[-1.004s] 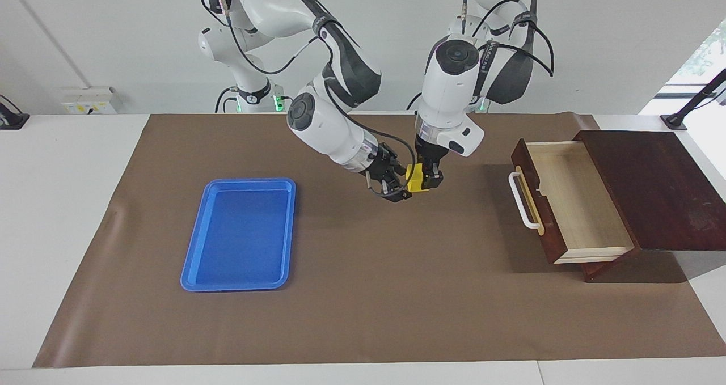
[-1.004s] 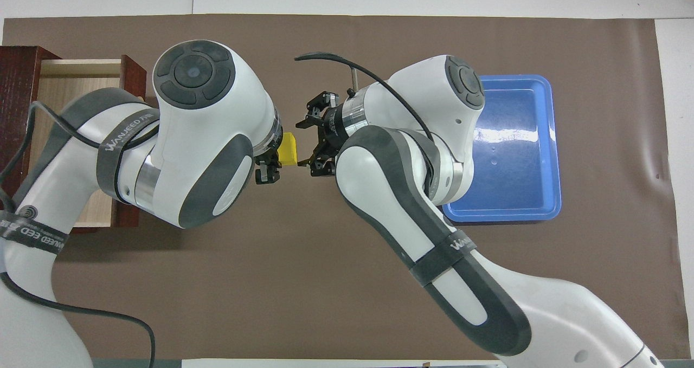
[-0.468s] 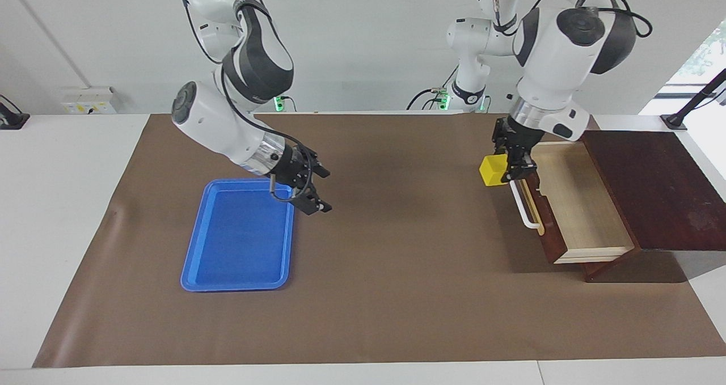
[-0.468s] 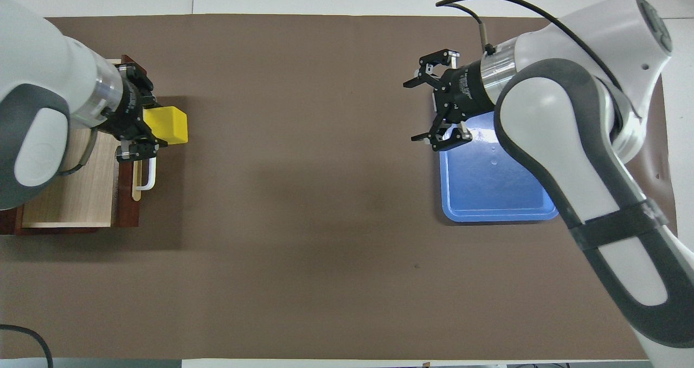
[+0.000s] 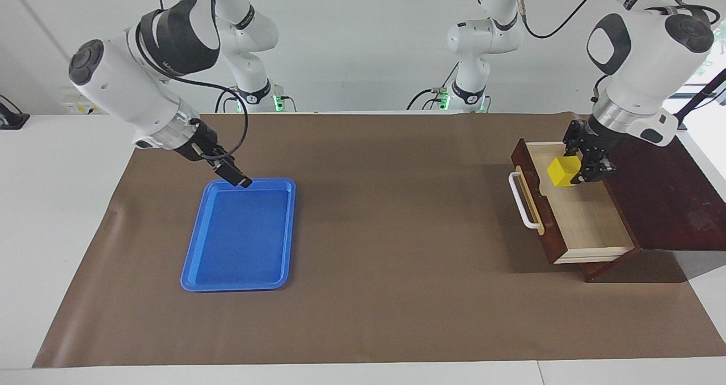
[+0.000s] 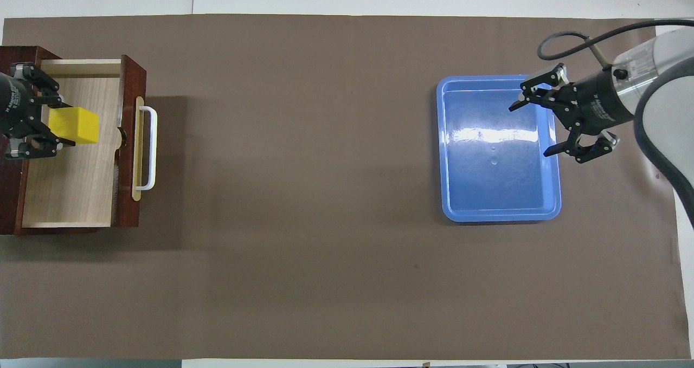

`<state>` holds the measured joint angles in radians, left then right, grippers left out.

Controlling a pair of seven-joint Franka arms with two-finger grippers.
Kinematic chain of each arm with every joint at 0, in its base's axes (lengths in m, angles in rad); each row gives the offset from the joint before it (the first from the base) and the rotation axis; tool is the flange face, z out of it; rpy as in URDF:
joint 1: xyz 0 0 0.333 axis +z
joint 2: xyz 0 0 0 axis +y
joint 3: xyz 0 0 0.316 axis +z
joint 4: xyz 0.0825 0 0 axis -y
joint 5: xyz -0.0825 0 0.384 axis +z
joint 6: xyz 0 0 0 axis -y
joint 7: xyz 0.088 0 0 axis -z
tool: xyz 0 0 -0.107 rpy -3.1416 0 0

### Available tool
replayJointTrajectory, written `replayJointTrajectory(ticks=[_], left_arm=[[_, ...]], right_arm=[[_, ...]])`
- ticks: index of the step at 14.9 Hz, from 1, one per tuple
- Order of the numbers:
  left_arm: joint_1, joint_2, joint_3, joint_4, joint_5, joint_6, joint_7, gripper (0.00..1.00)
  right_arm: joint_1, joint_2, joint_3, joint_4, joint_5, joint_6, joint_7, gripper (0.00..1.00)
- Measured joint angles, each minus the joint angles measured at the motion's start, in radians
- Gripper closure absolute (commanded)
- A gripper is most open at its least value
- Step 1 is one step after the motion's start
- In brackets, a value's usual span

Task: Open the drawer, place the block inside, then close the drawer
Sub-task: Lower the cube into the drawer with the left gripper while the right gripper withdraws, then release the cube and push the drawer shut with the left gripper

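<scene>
The drawer [image 5: 590, 220] [image 6: 70, 189] of the dark wooden box stands pulled out, pale inside, with its white bar handle [image 5: 520, 201] [image 6: 147, 147] facing the middle of the table. My left gripper [image 5: 577, 168] [image 6: 60, 124] hangs over the drawer's inside, near the middle, shut on the small yellow block [image 5: 561, 172] [image 6: 76, 126]. Whether the block touches the drawer floor I cannot tell. My right gripper [image 5: 239, 179] [image 6: 530, 130] is open and holds nothing, over the blue tray's rim toward the right arm's end of the table.
The flat blue tray [image 5: 238, 287] [image 6: 501, 216] lies on the brown mat [image 5: 397, 249] toward the right arm's end. The wooden box [image 5: 663, 192] [image 6: 16, 59] sits at the left arm's end, close to the table edge.
The right gripper let go of the block at mid-table and drew back over the tray. The left gripper carried the block past the handle to over the open drawer.
</scene>
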<state>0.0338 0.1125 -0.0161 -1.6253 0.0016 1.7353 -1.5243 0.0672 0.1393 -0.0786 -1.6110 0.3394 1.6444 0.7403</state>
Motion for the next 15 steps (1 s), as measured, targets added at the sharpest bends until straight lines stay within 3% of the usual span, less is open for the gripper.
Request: replayJointTrajectory(ticks=[7,15], left_arm=[[0.038,0.019,-0.002,-0.13,0.0,0.13,0.041,1.0],[0.056,0.019,-0.002,-0.261,0.0,0.263,0.025,1.0]], right_arm=[[-0.016,-0.119,0.006,-0.006,-0.252,-0.089,-0.593,0.0],[-0.008,-0.12,0.012,0.001,-0.325,-0.074,-0.751,0.0]])
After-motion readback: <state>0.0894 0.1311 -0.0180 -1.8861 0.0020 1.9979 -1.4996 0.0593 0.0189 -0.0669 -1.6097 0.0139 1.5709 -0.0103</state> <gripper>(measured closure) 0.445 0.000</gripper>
